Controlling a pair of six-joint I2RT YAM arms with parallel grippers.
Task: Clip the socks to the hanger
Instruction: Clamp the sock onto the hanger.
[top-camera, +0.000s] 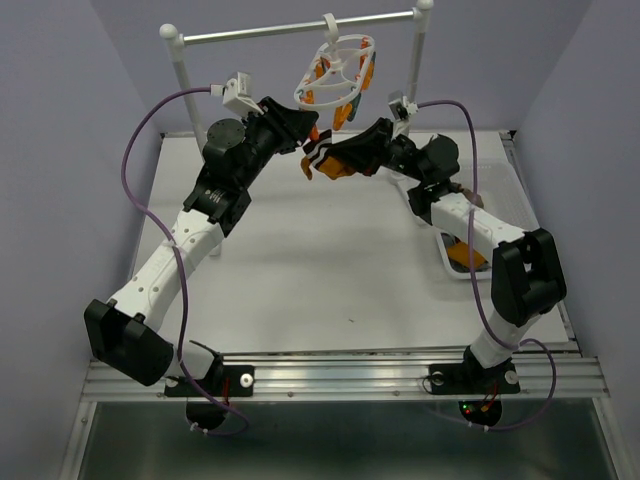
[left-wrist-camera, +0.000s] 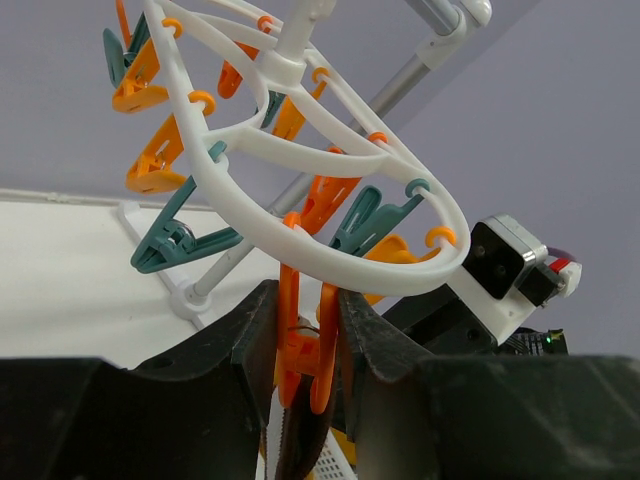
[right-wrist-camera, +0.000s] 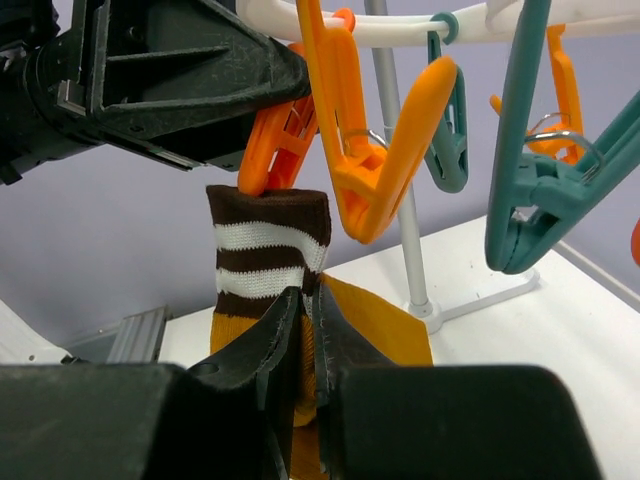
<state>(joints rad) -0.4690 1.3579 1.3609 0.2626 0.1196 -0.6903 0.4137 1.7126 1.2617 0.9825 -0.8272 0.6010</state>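
Note:
The white oval hanger (top-camera: 338, 68) hangs by its hook from the rail, with orange and teal clips round its ring (left-wrist-camera: 330, 215). My left gripper (left-wrist-camera: 307, 350) is shut on one orange clip (left-wrist-camera: 300, 335), squeezing its two arms. My right gripper (right-wrist-camera: 310, 320) is shut on a mustard sock (right-wrist-camera: 265, 250) with a brown and white striped cuff, holding it upright. The cuff's top edge touches the lower tips of that orange clip (right-wrist-camera: 275, 150). From above, both grippers meet just under the hanger, left (top-camera: 305, 140) and right (top-camera: 338, 160), with the sock (top-camera: 318, 157) between them.
The silver rail (top-camera: 290, 33) on two white posts stands at the table's back edge. A white basket (top-camera: 452, 262) holding something orange lies by the right arm. Other clips, orange (right-wrist-camera: 385, 170) and teal (right-wrist-camera: 530, 190), hang close beside the sock.

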